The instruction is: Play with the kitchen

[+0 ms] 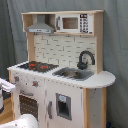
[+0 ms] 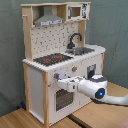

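At the front of the kitchen [image 2: 60, 60], a tall white and wood toy unit centre frame in both exterior views, the gripper [image 2: 59, 83] backs away from the knobs [image 2: 56, 76] above the oven door [image 2: 62, 99]. Jaws: can't tell if open or closed.

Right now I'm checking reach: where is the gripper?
In the second exterior view the gripper is at the kitchen front, by the knobs and just above the oven door.
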